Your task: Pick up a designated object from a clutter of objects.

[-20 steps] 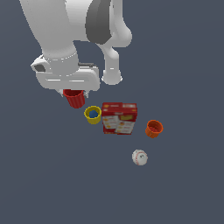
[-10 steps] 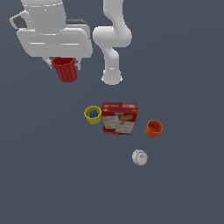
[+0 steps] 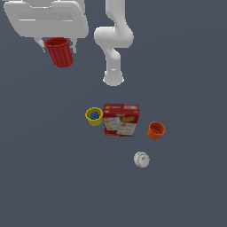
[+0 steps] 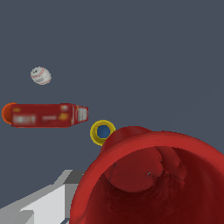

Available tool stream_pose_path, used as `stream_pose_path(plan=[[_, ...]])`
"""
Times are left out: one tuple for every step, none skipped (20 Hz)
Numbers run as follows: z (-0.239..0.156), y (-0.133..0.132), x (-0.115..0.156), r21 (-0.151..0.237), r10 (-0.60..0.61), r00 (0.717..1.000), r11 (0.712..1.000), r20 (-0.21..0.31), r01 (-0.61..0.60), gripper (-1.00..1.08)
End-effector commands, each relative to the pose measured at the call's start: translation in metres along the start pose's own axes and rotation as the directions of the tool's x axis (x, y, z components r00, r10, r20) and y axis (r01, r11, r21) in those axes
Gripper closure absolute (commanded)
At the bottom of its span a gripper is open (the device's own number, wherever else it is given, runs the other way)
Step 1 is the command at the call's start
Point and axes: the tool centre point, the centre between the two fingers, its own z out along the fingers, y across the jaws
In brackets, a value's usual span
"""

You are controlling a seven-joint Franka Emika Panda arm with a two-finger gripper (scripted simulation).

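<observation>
The bright red ribbed cup [image 3: 59, 52] hangs high above the floor at the exterior view's upper left, held in my gripper [image 3: 58, 44], which is shut on it. In the wrist view the red cup [image 4: 148, 179] fills the foreground, its open mouth toward the camera, with one grey finger [image 4: 39, 201] beside it. Far below lie the yellow cup with blue inside [image 3: 94, 116], the red cracker box [image 3: 120, 119], the orange cup [image 3: 155, 130] and the white baseball [image 3: 141, 159].
The arm's white base column [image 3: 113, 76] stands behind the clutter. In the wrist view the yellow cup [image 4: 103, 131], the box [image 4: 48, 115], the orange cup's edge [image 4: 6, 113] and the baseball [image 4: 40, 75] lie on dark grey floor.
My gripper has risen with the red cup, going up and toward the exterior view's left, away from the yellow cup and box. The other objects have not moved.
</observation>
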Motion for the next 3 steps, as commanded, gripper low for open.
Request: stream_pose_path(plan=[[-0.0056,0.0008,-0.0018,-0.001,-0.001,1.000,1.000,0.000,0.001,1.08],[-0.0064,0.0010,-0.0021,-0.001,-0.001,1.000,1.000,0.000,0.001,1.08],[-0.0066,0.0011,-0.0022,-0.001,-0.001,1.000,1.000,0.000,0.001,1.08]])
